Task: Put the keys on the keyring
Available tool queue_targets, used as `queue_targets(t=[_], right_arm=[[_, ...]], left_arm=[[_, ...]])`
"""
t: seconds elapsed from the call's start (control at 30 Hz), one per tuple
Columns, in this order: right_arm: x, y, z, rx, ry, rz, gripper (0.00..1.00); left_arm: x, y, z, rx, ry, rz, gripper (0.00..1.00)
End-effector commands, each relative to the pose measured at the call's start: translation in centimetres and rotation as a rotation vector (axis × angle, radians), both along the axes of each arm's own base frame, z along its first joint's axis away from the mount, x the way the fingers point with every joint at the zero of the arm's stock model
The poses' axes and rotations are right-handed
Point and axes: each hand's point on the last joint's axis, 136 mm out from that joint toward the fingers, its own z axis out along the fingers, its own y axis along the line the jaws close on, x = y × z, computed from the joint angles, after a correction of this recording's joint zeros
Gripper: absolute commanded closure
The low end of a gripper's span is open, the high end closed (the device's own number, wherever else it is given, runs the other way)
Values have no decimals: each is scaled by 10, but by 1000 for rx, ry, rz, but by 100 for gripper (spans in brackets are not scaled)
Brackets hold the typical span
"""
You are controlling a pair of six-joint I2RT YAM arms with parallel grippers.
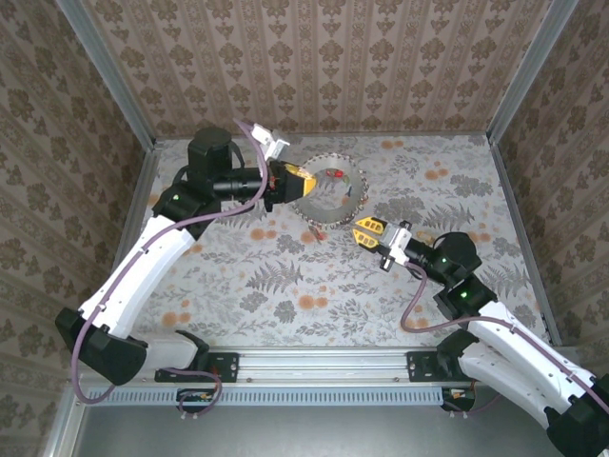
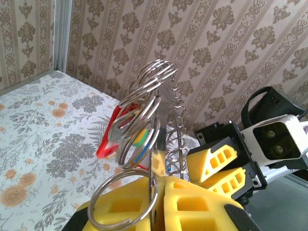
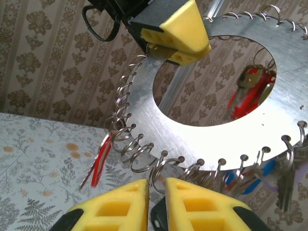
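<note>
**Finding.** The keyring (image 1: 359, 194) is held on edge above the table (image 1: 285, 276). The left gripper (image 2: 156, 195) is clamped shut on its rim. The right gripper (image 3: 156, 195) sits at the keyring's opposite lower edge with its jaws narrow and a small split ring (image 3: 158, 168) at their gap. Whether that ring is pinched cannot be told. Keys with a blue tag (image 3: 243, 182) and a red tag (image 3: 98, 161) hang from the keyring's lower rim.

**Risks.**
- The keyring is clamped at one rim point, so a pull on the split ring could twist it in that grip.
- Neighbouring split rings crowd both sides of the gap, so a finger may snag two.
- The hanging keys may swing into the fingers.

**Clearance.** There is open table below and nearward of the keyring, the back wall (image 1: 333, 67) beyond it, and the left gripper on its left rim
</note>
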Motion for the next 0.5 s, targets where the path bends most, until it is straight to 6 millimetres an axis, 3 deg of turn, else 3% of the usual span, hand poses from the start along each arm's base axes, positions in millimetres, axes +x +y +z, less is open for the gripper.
queue_targets(t=[0.0, 0.3, 0.47], right_arm=[[-6, 3, 13, -7, -41, 23, 79], [15, -4, 4, -1, -32, -89, 71], [23, -11, -11, -31, -11, -149, 69]], left_arm=[[-4, -2, 24, -26, -88, -10, 100], [-7, -7, 16, -4, -75, -20, 100], [-6, -8, 13, 3, -68, -18, 100]])
